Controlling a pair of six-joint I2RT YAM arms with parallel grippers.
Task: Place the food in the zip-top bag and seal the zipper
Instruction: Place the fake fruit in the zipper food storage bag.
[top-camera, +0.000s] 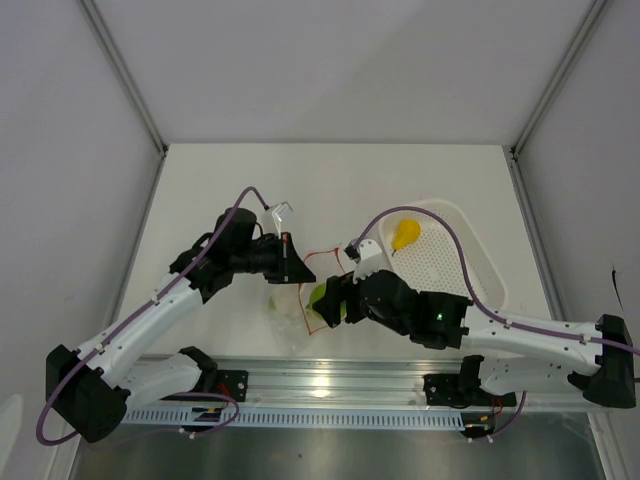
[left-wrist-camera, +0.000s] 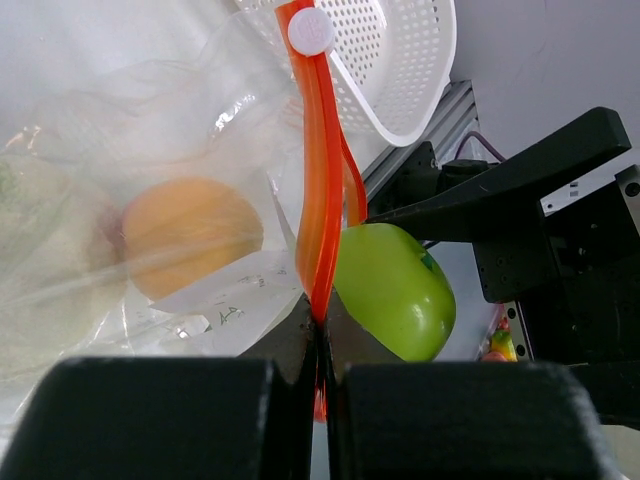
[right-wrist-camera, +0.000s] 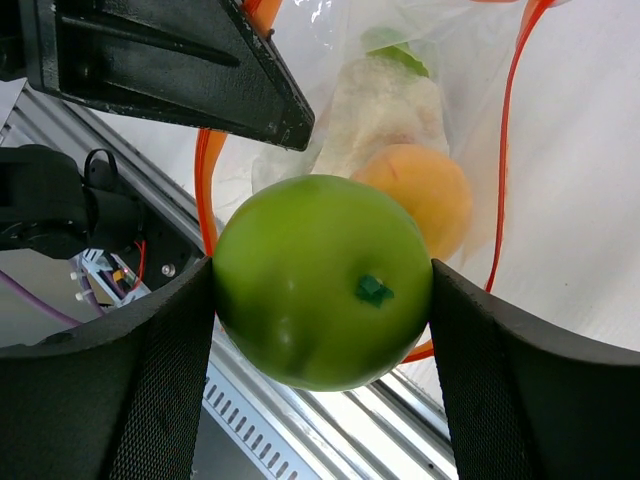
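right jaws: wrapped around a glossy round green toy apple (right-wrist-camera: 320, 280), one finger pressed on each side
left jaws: clenched tight on the thin red-orange zipper strip (left-wrist-camera: 322, 200), pinching it edge-on
right in front of the right jaws: open mouth of the small clear crinkly zip-top bag (left-wrist-camera: 150, 150); the strip loops past both sides of the apple, honestly can't tell if it's past the rim
deeper in the bag: round orange toy fruit (right-wrist-camera: 420, 195), pale whitish piece (right-wrist-camera: 375, 110), green piece (right-wrist-camera: 395, 55) behind that
behind the right jaws: white perforated plastic basket (top-camera: 480, 262) with a yellow toy pear (top-camera: 404, 234) in it
under both jaws: pale surface (top-camera: 230, 180), bag between them
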